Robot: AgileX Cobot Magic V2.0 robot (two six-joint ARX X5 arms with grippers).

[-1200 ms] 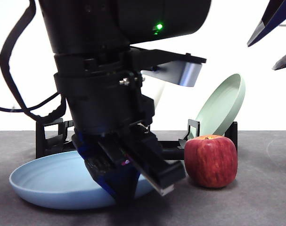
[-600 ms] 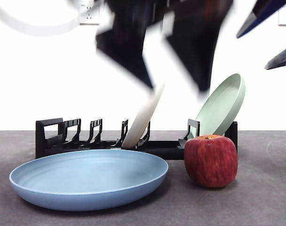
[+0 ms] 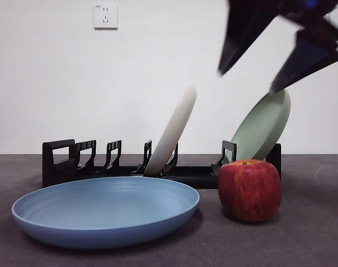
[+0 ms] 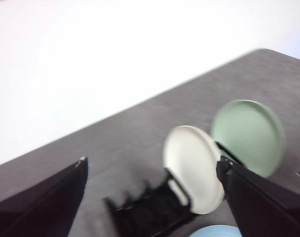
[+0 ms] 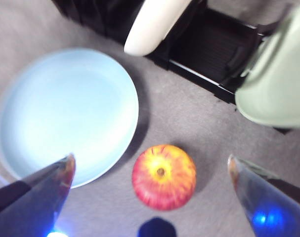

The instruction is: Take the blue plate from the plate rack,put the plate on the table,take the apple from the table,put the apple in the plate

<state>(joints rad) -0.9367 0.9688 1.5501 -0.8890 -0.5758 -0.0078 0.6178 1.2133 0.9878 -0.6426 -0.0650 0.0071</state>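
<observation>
The blue plate (image 3: pixel 104 214) lies flat on the table (image 3: pixel 313 239) in front of the plate rack (image 3: pixel 74 164). The apple (image 3: pixel 249 189) stands upright just right of it, close to its rim. My right gripper (image 3: pixel 246 80) is open and empty, high above the apple, blurred by motion. In the right wrist view the apple (image 5: pixel 163 177) sits between the spread jaws of that gripper (image 5: pixel 150 159), with the blue plate (image 5: pixel 65 116) beside it. My left gripper (image 4: pixel 151 163) is open and empty, high above the rack (image 4: pixel 150 215), out of the front view.
A cream-white plate (image 3: pixel 171 133) leans in the rack's middle and a pale green plate (image 3: pixel 263 125) leans at its right end, right behind the apple. A wall socket (image 3: pixel 105 15) is on the white wall behind.
The left arm let go of the blue plate, rose and left the front view. The right gripper has come in from the top right to above the apple.
</observation>
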